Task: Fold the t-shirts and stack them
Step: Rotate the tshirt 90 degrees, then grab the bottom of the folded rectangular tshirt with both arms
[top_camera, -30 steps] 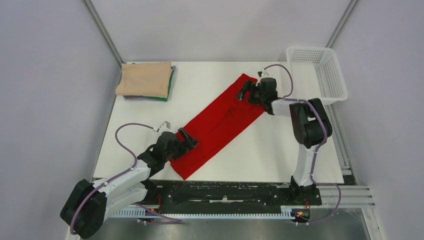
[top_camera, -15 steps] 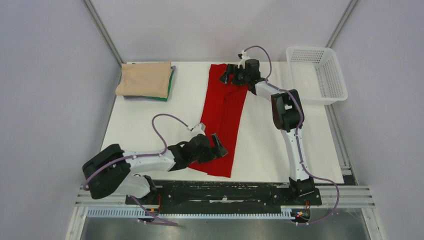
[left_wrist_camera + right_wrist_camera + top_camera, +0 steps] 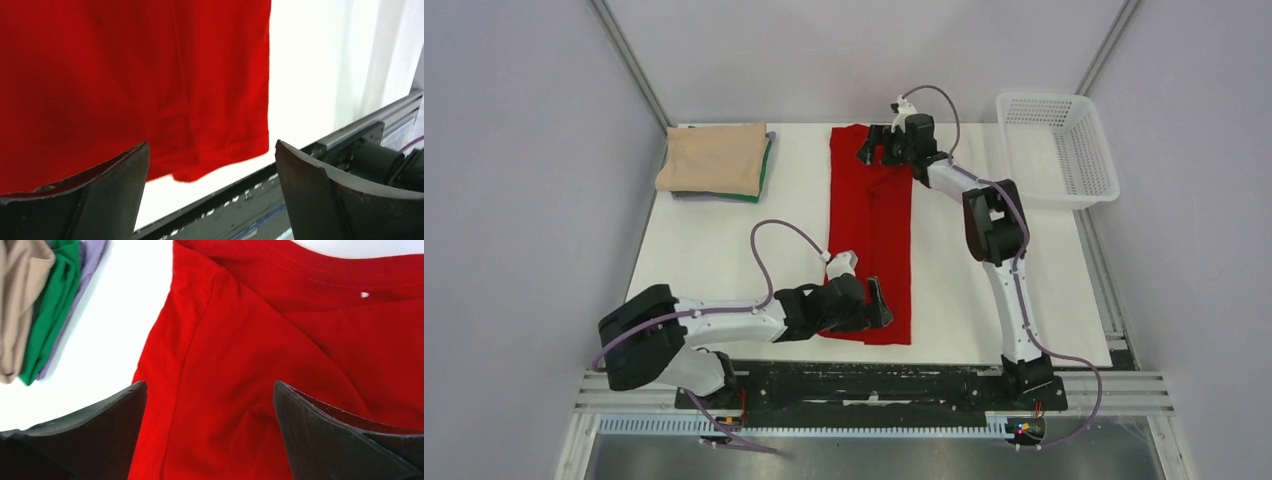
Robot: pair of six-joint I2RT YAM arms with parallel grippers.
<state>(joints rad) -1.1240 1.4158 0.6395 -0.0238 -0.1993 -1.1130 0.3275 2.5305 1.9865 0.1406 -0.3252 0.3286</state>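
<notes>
The red t-shirt (image 3: pixel 871 230) lies folded into a long strip running from the table's far edge to its near edge. My left gripper (image 3: pixel 879 303) is open over its near hem; the left wrist view shows the hem (image 3: pixel 125 75) beyond the wide-apart jaws of the gripper (image 3: pixel 210 195), with nothing between them. My right gripper (image 3: pixel 869 152) is open over the collar end; the right wrist view shows red cloth (image 3: pixel 250 365) under the gripper (image 3: pixel 210 430). The folded beige shirt (image 3: pixel 712 155) lies on the green shirt (image 3: pixel 764 165) at the far left.
A white mesh basket (image 3: pixel 1089 150) stands at the far right corner. A black metal rail (image 3: pixel 874 385) runs along the table's near edge, also in the left wrist view (image 3: pixel 350 135). A lilac cloth (image 3: pixel 92 255) lies under the green shirt (image 3: pixel 50 315).
The red shirt swung from a diagonal to lie straight, far to near. My right gripper moved left along the far edge with the collar end. My left gripper moved right with the hem end.
</notes>
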